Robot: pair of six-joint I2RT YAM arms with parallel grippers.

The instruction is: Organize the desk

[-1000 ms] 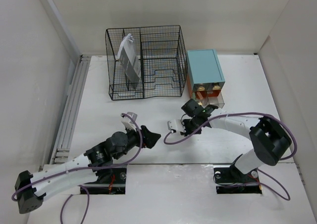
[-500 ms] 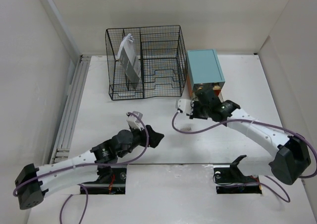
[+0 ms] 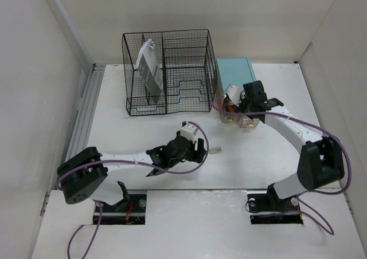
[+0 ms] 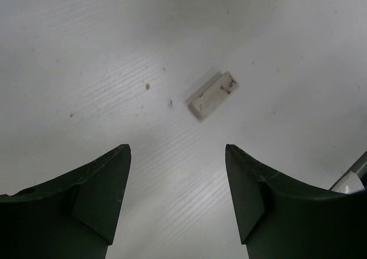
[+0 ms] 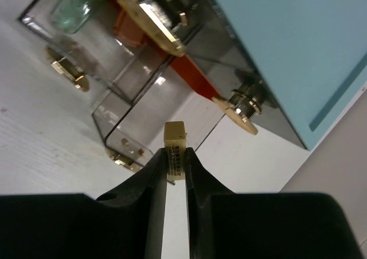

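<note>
Both arms have swung over: the right one from mid-desk out to the teal drawer box point(image 3: 235, 75) at the far edge, right of the wire organizer point(image 3: 166, 70); the left one a little to the right, over mid-desk

Right gripper point(image 5: 175, 156) pinches a small cream block point(image 5: 175, 134) at the front wall of the pulled-out clear drawer point(image 5: 149, 116); whether it is inside the walls we cannot tell

Left gripper point(image 4: 176, 156) spread wide, empty, over a white piece point(image 4: 213, 95) lying flat on the desk point(image 3: 114, 133)

We judge the drop is in hand: carry the block fully past the drawer wall, clear of the brass knobs point(image 5: 235, 114), lower, then part the fingers
</note>
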